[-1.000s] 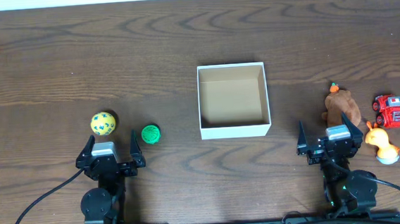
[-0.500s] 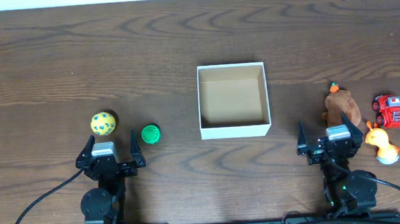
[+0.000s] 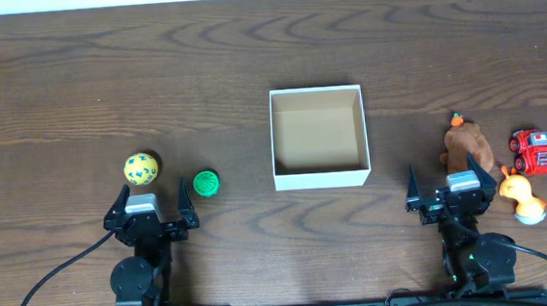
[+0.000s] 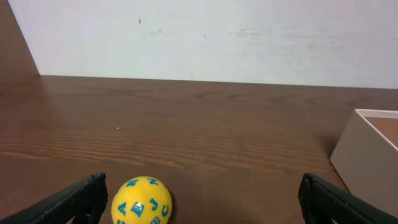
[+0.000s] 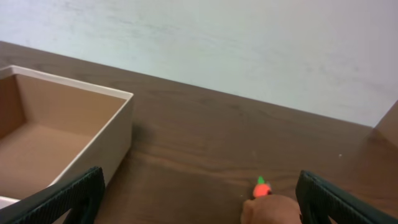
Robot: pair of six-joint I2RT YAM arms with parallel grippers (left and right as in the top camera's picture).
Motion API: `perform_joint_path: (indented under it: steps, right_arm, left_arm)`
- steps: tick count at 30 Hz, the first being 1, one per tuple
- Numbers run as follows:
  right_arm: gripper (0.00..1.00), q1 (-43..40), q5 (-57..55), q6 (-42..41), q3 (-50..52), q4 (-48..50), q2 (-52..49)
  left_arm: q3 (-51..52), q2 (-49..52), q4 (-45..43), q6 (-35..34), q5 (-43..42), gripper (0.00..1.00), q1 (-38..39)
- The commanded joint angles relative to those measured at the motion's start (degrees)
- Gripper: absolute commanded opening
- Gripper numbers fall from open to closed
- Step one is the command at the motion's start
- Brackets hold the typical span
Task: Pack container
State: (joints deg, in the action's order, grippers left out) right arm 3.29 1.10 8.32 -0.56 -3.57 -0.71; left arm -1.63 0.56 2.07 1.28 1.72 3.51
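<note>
Nothing moved, left hand (image 3: pixel 153 196), right hand (image 3: pixel 443 174) released at table (image 3: pixel 248 58) near edge, container (image 3: pixel 321 178) centred, well apart

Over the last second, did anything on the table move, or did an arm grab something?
Nothing visibly changed. The left tool and right tool are open as before, holding nothing. The box is empty, and the ball, green toy, brown toy, truck and duck lie where they were.
</note>
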Motion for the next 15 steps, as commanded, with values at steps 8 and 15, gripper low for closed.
perform_joint_path:
  steps: [8, 15]
  right_arm:
    - [0.99, -0.3, 0.0, -12.2, -3.3, -1.0, -1.2]
    - [0.99, -2.5, -3.7, -11.9, -19.2, -9.3, -16.5]
  left_arm:
    - [-5.7, 3.9, 2.4, -11.5, 0.5, 0.98, -0.2]
    - [-25.1, 20.4, 14.7, -11.5, 4.6, 0.98, -0.2]
